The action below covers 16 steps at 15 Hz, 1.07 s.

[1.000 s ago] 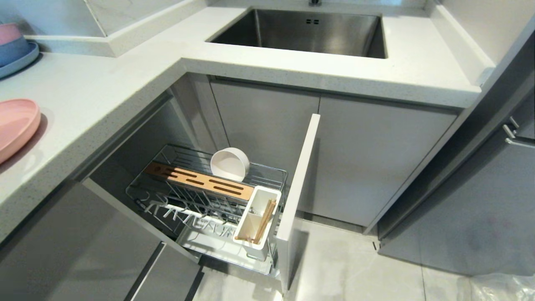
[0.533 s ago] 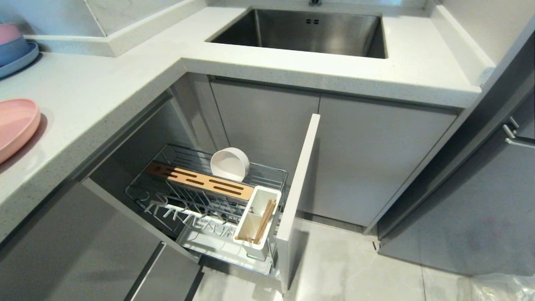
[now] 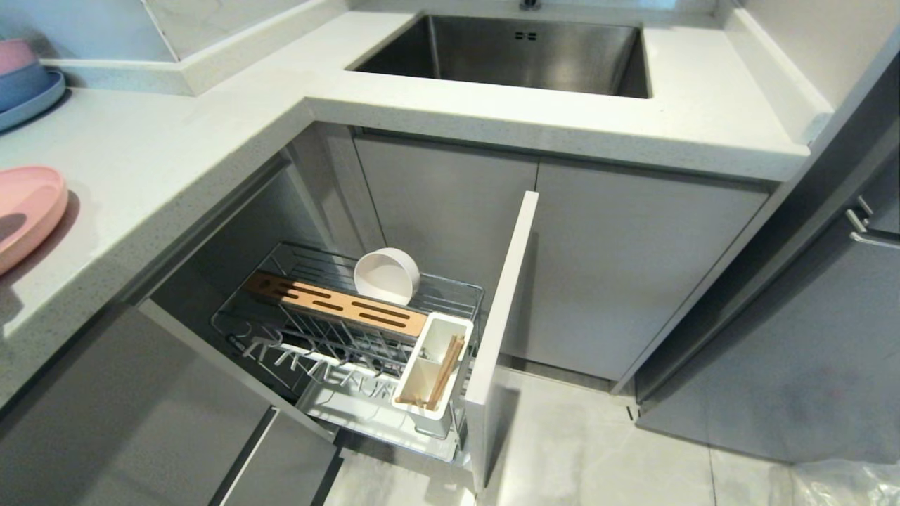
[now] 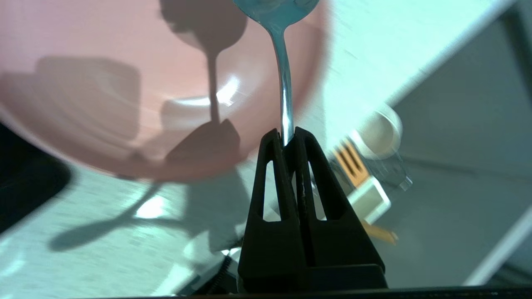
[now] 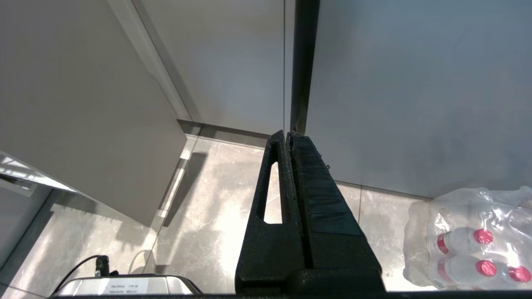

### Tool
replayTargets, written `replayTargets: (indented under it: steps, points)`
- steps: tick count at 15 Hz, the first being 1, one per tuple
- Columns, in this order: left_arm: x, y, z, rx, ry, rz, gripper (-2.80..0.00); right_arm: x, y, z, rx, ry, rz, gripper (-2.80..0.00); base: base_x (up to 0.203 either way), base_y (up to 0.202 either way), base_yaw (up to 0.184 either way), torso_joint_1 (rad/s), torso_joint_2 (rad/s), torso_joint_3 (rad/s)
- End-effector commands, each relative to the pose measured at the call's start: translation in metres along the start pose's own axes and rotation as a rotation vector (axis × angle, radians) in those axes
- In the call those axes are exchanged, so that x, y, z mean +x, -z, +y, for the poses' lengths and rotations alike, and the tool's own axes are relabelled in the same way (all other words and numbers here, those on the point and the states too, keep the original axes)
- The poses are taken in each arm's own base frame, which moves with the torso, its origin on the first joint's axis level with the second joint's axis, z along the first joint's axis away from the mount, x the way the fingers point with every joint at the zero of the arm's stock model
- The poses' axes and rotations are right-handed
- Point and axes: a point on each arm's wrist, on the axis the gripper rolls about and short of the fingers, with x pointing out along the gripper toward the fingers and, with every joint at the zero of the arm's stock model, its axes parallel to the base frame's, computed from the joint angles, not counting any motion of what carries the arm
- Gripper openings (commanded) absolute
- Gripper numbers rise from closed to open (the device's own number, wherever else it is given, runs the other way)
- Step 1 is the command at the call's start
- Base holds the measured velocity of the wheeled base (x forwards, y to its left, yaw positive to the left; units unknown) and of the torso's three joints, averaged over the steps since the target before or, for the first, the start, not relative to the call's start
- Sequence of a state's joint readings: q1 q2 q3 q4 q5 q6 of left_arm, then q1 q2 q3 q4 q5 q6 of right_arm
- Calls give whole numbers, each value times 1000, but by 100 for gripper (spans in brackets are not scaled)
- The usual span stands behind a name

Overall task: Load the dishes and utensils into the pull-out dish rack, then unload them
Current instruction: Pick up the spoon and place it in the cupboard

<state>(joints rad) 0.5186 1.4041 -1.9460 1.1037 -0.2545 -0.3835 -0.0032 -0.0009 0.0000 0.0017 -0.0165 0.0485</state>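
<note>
Over the worktop's left edge, and only the left wrist view catches this, the left gripper [image 4: 287, 137] has its fingers clamped on the handle of the silver spoon [image 4: 283, 89], bowl end sticking out above the pink plate [image 4: 124, 83]. Head view shows neither arm, just that plate [image 3: 28, 211] cut off at the worktop's [image 3: 176, 154] left edge, with a shadow creeping over it. Down below, the pull-out dish rack [image 3: 351, 330] stands pulled out of the cabinet: the cream bowl [image 3: 387, 275] sits tipped on its side at the back behind the slotted wooden strip [image 3: 337, 303], and the chopsticks [image 3: 444, 372] lean inside the white caddy [image 3: 432, 372] at the front corner by the grey front panel [image 3: 503, 316]. Blue plate with stacked bowls [image 3: 24, 84] is half out of frame at the far left corner. Right gripper [image 5: 289, 139] hangs pinched together with nothing in it, pointing at floor tiles, near a pack of water bottles [image 5: 469, 241]. Left wrist view is pretty blurry, so the rack there is just smears.
</note>
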Motion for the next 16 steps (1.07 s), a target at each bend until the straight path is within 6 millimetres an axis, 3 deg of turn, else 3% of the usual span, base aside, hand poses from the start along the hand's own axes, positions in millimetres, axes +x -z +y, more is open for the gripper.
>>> replayTargets:
  steps: [1, 8, 16]
  points:
    - [-13, 10, -11, 32, 67, 8, -280, 0, 0, 0, 1, 0, 2, -280, 0, 0, 0, 0, 0, 0]
    - [-8, 45, -53, 157, 339, 252, -280, 0, 0, 0, 1, 0, 2, -280, 0, 0, 0, 0, 0, 0]
    - [46, 106, -106, 346, 360, 699, -280, 0, 0, 0, 1, 0, 2, -280, 0, 0, 0, 0, 0, 0]
